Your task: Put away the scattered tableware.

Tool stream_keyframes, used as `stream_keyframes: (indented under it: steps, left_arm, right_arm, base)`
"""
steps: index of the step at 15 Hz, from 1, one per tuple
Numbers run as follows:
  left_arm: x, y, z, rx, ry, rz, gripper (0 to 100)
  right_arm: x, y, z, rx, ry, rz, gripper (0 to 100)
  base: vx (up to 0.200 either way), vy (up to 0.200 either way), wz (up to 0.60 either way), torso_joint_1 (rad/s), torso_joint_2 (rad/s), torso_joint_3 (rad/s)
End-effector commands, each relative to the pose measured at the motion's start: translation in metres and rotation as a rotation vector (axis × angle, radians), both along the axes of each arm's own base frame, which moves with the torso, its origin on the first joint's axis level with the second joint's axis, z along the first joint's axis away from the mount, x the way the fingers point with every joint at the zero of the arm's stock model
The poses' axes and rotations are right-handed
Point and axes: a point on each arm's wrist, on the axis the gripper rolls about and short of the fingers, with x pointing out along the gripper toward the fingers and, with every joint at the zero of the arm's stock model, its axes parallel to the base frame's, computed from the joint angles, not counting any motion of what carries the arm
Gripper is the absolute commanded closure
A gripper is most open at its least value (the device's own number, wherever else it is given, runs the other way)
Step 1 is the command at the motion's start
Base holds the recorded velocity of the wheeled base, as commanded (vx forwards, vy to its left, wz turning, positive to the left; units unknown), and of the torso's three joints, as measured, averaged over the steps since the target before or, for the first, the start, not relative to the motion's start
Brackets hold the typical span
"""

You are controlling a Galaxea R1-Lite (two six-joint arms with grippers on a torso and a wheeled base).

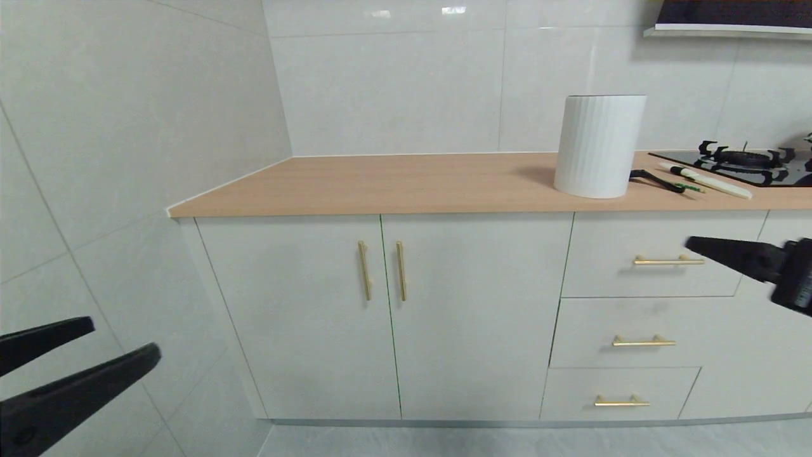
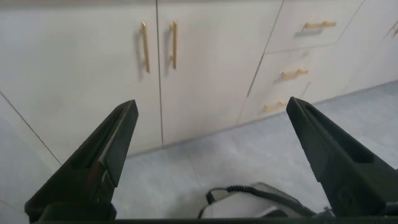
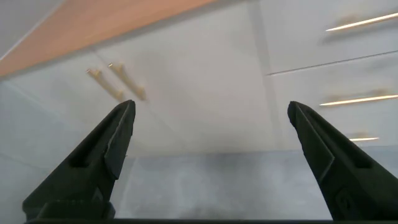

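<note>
The left tool (image 2: 210, 104) hangs low in front of the cabinet, its two black fingers spread wide with nothing between them. The right tool (image 3: 211, 106) is held higher, level with the top drawer, and is likewise released and bare. Grey floor (image 1: 507, 441) runs under both.

Beyond them stands a white cabinet (image 1: 476, 317). It has two doors, each with one upright gold handle, the left handle (image 1: 363, 270) and right handle (image 1: 401, 270) just beside each other at the seam. To the right are three stacked drawers, each with one level gold handle: top (image 1: 668, 260), middle (image 1: 643, 342), bottom (image 1: 621, 401). All doors and drawers are shut.

On top lies the wooden counter (image 1: 393, 184). Toward its right stands one tall white ribbed container (image 1: 599, 146), upright. Just to the right of its base the tableware lies flat on the wood: one black-handled utensil (image 1: 656, 181), its end close to the container, and one long cream utensil (image 1: 713, 183) with a dark end, angled beside it. A small green bit shows between them; what kind of pieces these are I cannot tell. The cream one lies at the edge of a black stove (image 1: 745, 162) with one burner grate in sight.

Pale tiled walls (image 1: 393, 89) close the corner behind, and a range hood (image 1: 729, 19) hangs above the stove.
</note>
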Motion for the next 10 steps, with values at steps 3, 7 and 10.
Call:
stream_keyframes:
  steps: [3, 7, 10]
  left_arm:
    - [-0.072, 0.038, -0.04, -0.049, -0.219, 0.083, 0]
    - [-0.106, 0.045, -0.066, -0.054, -0.368, 0.234, 0]
    - [-0.109, 0.041, -0.081, 0.025, -0.383, 0.353, 0]
  right_arm:
    - [-0.149, -0.061, -0.043, -0.1, -0.237, -0.201, 0]
    - [-0.195, -0.065, -0.064, -0.234, -0.345, -0.402, 0]
    - [-0.209, -0.058, -0.082, -0.256, -0.343, -0.512, 0]
  base:
    - [0.0, 0.0, 0.0, 0.0, 0.0, 0.0]
    - [0.0, 0.0, 0.0, 0.0, 0.0, 0.0]
    - [0.0, 0.0, 0.0, 0.0, 0.0, 0.0]
